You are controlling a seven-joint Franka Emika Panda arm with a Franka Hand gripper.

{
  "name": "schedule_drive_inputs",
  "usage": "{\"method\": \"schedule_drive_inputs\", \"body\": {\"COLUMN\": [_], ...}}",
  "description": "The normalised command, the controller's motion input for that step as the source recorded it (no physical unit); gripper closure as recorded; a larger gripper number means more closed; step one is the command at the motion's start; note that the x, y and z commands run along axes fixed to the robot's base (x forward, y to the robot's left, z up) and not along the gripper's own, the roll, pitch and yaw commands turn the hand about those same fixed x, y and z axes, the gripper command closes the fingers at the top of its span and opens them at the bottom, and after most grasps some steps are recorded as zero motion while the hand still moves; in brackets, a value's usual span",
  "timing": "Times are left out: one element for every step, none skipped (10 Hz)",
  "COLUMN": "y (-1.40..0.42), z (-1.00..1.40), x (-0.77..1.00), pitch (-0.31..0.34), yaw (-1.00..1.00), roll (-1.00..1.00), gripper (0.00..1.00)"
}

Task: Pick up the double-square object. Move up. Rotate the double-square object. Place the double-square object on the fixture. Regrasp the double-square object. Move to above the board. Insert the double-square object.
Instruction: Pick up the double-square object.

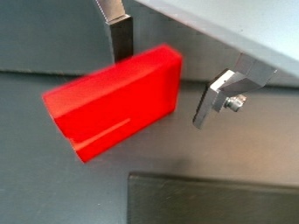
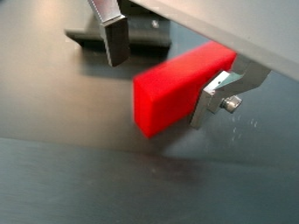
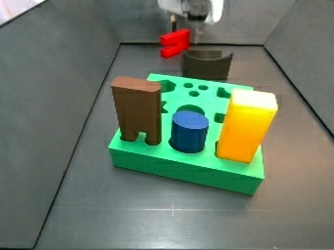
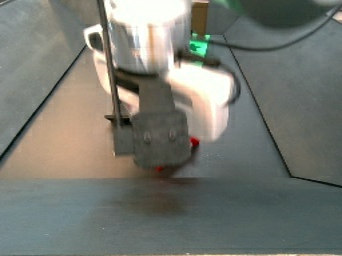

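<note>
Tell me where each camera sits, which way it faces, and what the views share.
Wrist view: on the arm's wrist, looking along the gripper at the red block between its fingers, floor beyond.
Wrist view: same mount, opposite side; gripper, red block, fixture behind.
Side view: beyond the board, facing it; gripper open around the block by the fixture.
Side view: facing the arm's back; gripper body hides most, red sliver shows.
All four share the block.

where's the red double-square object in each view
Wrist view: double-square object centre, between the gripper fingers.
Wrist view: right of centre.
Side view: top centre, above the fixture.
Side view: only a red sliver below the gripper.
Shared landmark: the gripper.
</note>
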Motion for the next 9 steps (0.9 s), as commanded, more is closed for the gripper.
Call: {"method": "schedule_drive_inputs", "body": {"y": [0.01, 0.0, 0.0, 0.0, 0.0, 0.0, 0.0, 0.0, 0.0], "z": [0.0, 0.0, 0.0, 0.0, 0.0, 0.0, 0.0, 0.0, 0.0], "x": [0.0, 0.0, 0.0, 0.0, 0.0, 0.0, 0.0, 0.0, 0.0], "pitch": [-0.016, 0.0, 0.0, 0.0, 0.0, 0.0, 0.0, 0.0, 0.0], "yaw": [-0.01, 0.0, 0.0, 0.0, 0.0, 0.0, 0.0, 0.0, 0.0], "roll": [0.0, 0.0, 0.0, 0.0, 0.0, 0.0, 0.0, 0.0, 0.0], "gripper": [0.0, 0.0, 1.0, 1.0, 1.0, 1.0, 1.0, 1.0, 1.0]}}
